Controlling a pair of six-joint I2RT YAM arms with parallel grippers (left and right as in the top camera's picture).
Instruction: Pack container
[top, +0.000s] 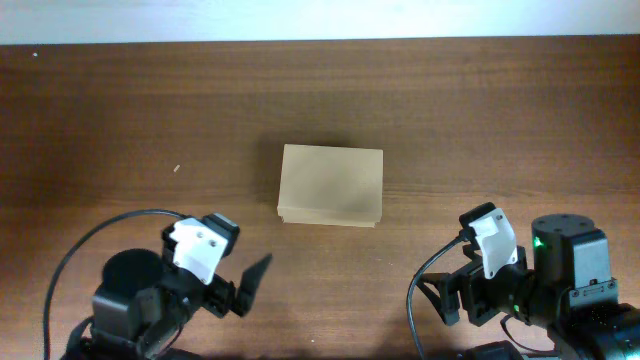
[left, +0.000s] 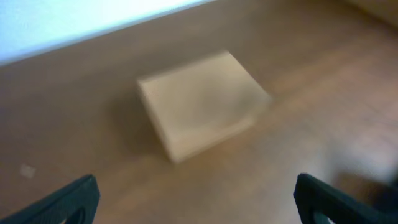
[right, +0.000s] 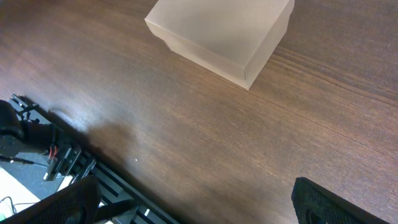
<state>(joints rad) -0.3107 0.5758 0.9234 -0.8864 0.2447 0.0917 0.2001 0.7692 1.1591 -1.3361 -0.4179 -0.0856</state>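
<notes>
The container (top: 331, 184) is a plain tan cardboard box lying flat with its lid down at the middle of the dark wooden table (top: 480, 110). My left gripper (top: 240, 290) hovers at the front left, open and empty, with the container (left: 202, 102) ahead of its wide-apart fingers (left: 68, 199). At the front right my right gripper (top: 470, 295) is open too, holding nothing. In the right wrist view the container (right: 221, 31) sits at the top, well beyond the black fingertips (right: 329, 202).
A small pale speck (top: 176, 168) lies left of the container. A black cable (top: 90, 240) loops by the left arm. The table's front edge with wiring and a black rack (right: 56, 162) shows under the right gripper. A white wall strip (top: 320, 18) borders the back.
</notes>
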